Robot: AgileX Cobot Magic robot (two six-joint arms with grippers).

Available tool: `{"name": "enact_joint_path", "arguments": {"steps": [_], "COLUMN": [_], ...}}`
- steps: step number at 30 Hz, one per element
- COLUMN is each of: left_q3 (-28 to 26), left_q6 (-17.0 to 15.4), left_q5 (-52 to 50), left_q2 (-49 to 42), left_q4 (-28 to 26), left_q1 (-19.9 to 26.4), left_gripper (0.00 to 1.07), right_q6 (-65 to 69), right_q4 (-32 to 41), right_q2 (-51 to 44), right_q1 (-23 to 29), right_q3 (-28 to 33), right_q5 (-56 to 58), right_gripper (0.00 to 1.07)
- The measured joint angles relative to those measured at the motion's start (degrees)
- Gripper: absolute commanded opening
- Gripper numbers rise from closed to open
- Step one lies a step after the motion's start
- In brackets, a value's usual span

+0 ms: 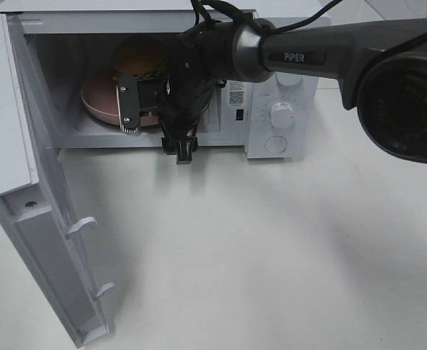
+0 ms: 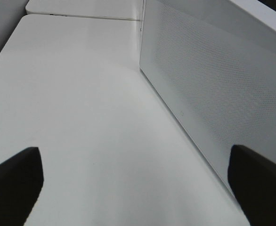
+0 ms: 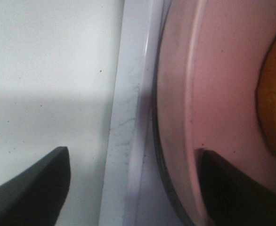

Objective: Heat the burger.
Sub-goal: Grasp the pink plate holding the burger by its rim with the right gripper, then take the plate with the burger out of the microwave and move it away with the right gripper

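— What are you seeing inside the microwave point(image 1: 272, 87)?
— Your burger point(image 1: 139, 55) is sitting on the plate point(image 1: 97, 98) in the cavity, and the door point(image 1: 31, 211) is hanging open at left.
— And your right gripper point(image 1: 151, 102)?
— It's hovering at the opening, just before the plate.

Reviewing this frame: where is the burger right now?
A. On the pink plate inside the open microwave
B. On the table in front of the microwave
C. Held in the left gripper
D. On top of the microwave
A: the high view shows the burger on the pink plate inside the microwave, whose door hangs open.
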Motion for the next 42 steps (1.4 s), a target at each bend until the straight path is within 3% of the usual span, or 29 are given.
{"name": "enact_joint_path", "arguments": {"steps": [4,5,6,7,8,10,11,12,14,36,42], "left_q3": [0.00,0.00,0.00,0.00,0.00,0.00,0.00,0.00,0.00,0.00,0.00], "left_q6": [0.00,0.00,0.00,0.00,0.00,0.00,0.00,0.00,0.00,0.00,0.00], "left_q5": [0.00,0.00,0.00,0.00,0.00,0.00,0.00,0.00,0.00,0.00,0.00], "left_q2": [0.00,0.00,0.00,0.00,0.00,0.00,0.00,0.00,0.00,0.00,0.00], "left_q4": [0.00,0.00,0.00,0.00,0.00,0.00,0.00,0.00,0.00,0.00,0.00], "left_q1": [0.00,0.00,0.00,0.00,0.00,0.00,0.00,0.00,0.00,0.00,0.00], "left_gripper": [1.00,1.00,1.00,1.00,1.00,1.00,1.00,1.00,1.00,1.00,1.00], "right_q6": [0.97,0.97,1.49,1.49,1.95,2.01,2.01,2.01,1.72,1.55,0.00], "right_q4": [0.11,0.11,0.11,0.11,-0.06,-0.06,-0.11,-0.11,-1.03,0.40,0.80], "right_q2": [0.11,0.11,0.11,0.11,-0.06,-0.23,-0.34,-0.34,-0.69,-3.90,-6.13], "right_q1": [0.00,0.00,0.00,0.00,0.00,0.00,0.06,0.06,0.69,2.81,3.67], "right_q3": [-0.23,-0.23,-0.29,-0.29,-0.29,-0.46,-0.46,-0.46,-0.57,-0.74,3.04], "right_q5": [-0.06,-0.06,-0.06,-0.06,-0.06,0.06,0.06,0.06,0.23,7.85,7.79], "right_gripper": [0.48,0.48,0.39,0.39,0.27,0.22,0.12,0.12,0.00,0.00,0.00]}}
